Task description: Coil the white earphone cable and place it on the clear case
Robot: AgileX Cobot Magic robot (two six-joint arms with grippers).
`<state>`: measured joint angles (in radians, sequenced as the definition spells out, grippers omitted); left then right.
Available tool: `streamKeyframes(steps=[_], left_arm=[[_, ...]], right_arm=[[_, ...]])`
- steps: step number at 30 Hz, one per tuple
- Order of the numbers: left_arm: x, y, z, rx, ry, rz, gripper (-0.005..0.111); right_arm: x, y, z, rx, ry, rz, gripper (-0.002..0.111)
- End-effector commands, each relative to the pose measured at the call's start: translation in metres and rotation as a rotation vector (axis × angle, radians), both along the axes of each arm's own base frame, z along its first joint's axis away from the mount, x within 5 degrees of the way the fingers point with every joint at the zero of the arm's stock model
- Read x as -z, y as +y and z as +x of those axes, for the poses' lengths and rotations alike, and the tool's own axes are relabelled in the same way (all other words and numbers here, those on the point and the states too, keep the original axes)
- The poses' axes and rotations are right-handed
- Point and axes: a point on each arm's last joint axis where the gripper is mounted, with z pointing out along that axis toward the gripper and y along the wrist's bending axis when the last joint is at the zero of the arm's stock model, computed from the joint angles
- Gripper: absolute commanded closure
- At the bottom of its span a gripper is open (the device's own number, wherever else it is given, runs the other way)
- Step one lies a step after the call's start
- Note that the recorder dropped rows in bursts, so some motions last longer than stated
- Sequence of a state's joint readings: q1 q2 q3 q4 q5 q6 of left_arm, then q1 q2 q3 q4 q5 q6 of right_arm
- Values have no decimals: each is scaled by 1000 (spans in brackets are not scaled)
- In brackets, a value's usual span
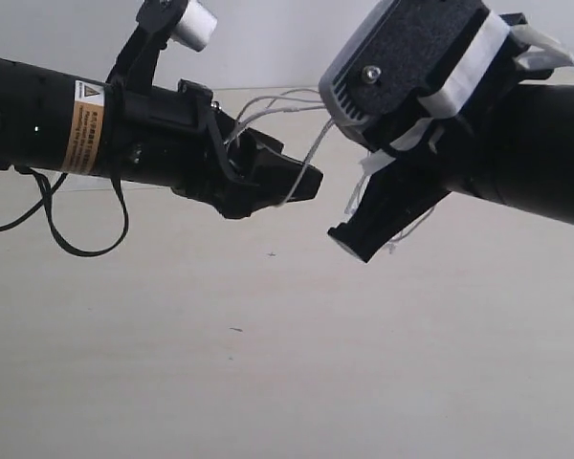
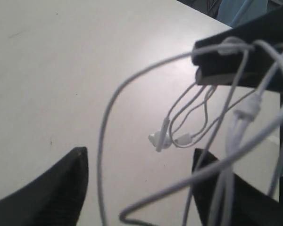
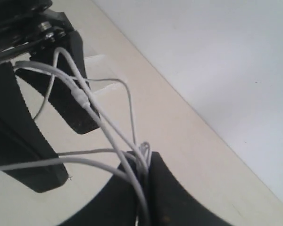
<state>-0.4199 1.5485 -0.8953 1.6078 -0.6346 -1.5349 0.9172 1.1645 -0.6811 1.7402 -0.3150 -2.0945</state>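
Note:
The white earphone cable (image 1: 285, 96) hangs in the air in loose loops between my two grippers. My right gripper (image 3: 146, 160) is shut on a bunch of its strands, seen too in the exterior view (image 1: 352, 244). My left gripper (image 2: 139, 153) is open wide, and several strands run through the gap and over one finger (image 2: 217, 188). The cable (image 2: 105, 117) curves down from the right gripper's black fingers (image 2: 236, 56). The earbuds (image 2: 159, 139) dangle below them, above the table. A faint whitish patch (image 3: 104, 60) behind the left fingers may be the clear case; I cannot tell.
The pale tabletop (image 1: 268, 363) lies under both arms. A loose black robot cable (image 1: 77, 244) hangs beneath the left arm. A light wall (image 3: 217, 56) runs along the table's far edge.

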Motion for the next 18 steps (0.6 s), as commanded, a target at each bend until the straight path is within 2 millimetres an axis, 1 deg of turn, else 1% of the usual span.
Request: streamKeyframes(steps=[1, 2, 4, 8, 10, 14, 18], left_arm=[[-1, 0, 1, -7, -13, -7, 58], [-1, 0, 1, -7, -13, -7, 60], [-1, 0, 0, -2, -13, -8, 57], [-2, -2, -3, 36, -9, -26, 35], [-3, -3, -4, 49, -1, -43, 29], [-11, -2, -7, 56, -17, -64, 29], [-24, 0, -13, 58, -52, -81, 29]], right_arm=[[-10, -5, -2, 18, -33, 17, 108], [-10, -5, -2, 18, -33, 17, 108], [-10, -5, -2, 18, -33, 17, 108], [-10, -5, -2, 13, -31, 16, 108], [-10, -5, -2, 13, -31, 16, 108], [-6, -5, -3, 0, -22, 13, 108], [5, -11, -4, 39, -10, -30, 108]])
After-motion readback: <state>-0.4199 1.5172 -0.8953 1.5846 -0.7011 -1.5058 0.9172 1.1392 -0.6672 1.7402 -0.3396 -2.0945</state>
